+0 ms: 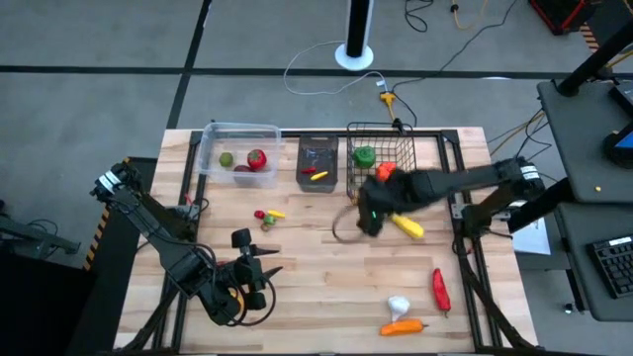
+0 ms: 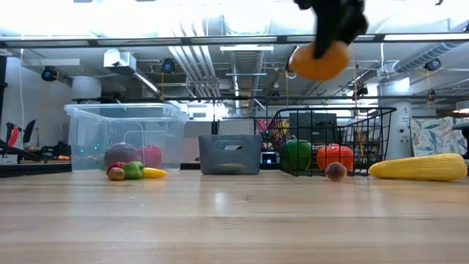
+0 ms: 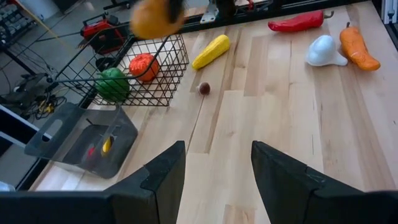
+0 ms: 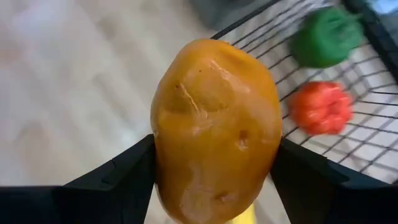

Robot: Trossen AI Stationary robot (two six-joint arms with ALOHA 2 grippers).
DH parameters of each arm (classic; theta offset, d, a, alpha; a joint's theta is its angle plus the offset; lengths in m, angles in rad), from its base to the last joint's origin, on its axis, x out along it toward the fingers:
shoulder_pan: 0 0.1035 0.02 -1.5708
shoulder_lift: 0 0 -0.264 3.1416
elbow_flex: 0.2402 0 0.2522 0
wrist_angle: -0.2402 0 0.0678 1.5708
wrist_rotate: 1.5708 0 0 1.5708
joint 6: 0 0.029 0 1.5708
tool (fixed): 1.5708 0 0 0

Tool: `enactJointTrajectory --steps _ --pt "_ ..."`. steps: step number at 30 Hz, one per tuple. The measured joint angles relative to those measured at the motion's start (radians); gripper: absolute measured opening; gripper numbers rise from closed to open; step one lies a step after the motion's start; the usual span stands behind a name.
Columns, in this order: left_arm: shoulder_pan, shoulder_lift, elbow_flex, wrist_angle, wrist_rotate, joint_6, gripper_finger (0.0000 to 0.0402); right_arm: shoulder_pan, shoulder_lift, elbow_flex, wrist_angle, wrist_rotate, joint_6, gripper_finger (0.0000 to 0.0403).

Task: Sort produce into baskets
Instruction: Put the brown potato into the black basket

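My right gripper (image 4: 214, 171) is shut on a brown-orange potato (image 4: 214, 127) and holds it high over the table, just on the near side of the black wire basket (image 1: 381, 148). In the basket lie a green pepper (image 3: 112, 84) and a red-orange fruit (image 3: 144, 66). The clear tub (image 1: 237, 133) holds a green, a red and a dark piece. The dark bin (image 1: 317, 163) holds small yellow and red pieces. My left gripper (image 3: 217, 174) hangs open over the near left of the table, with nothing between its fingers. My right gripper pinches the potato between its two fingers, one on each of its opposite sides (image 4: 163, 163). The fingers come slanting down from above (image 2: 333, 22). The potato (image 2: 319, 60) hangs below them, lifted well clear of the table.
On the table lie a yellow corn cob (image 1: 407, 225), a small brown piece (image 3: 204, 88), a red chili (image 1: 440, 289), a white garlic (image 1: 398, 305), an orange vegetable (image 1: 404, 326) and a small cluster of red, yellow and green pieces (image 1: 267, 216). Bare wood lies at the near middle.
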Motion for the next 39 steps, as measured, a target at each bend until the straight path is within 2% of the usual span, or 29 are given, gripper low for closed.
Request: enactJointTrajectory --steps 4,7,12,21,32,35,39 --pt "0.0 0.0 0.0 0.0 0.0 -0.008 0.0167 -0.14 0.0 0.006 0.024 0.004 -0.033 0.0268" --pt "0.0 0.0 0.0 0.0 0.0 -0.012 0.0167 -0.233 0.0 -0.002 0.036 0.003 0.001 0.0269" --pt "0.0 0.0 0.0 0.0 0.0 -0.015 0.0167 -0.333 0.006 -0.027 0.053 0.003 0.013 0.027" --pt "0.0 0.0 0.0 -0.001 0.0 -0.02 0.0167 -0.375 0.032 -0.104 0.173 -0.006 0.015 0.0277" --pt "0.0 0.0 0.0 -0.001 0.0 -0.022 0.0167 -0.399 0.033 -0.215 0.229 -0.012 0.037 0.028" --pt "0.0 0.0 0.0 -0.001 0.0 -0.022 0.0167 -0.418 0.034 -0.241 0.268 -0.045 -0.019 0.0278" --pt "0.0 0.0 0.0 -0.001 0.0 -0.022 0.0167 -0.442 0.034 -0.267 0.296 -0.122 -0.198 0.0276"
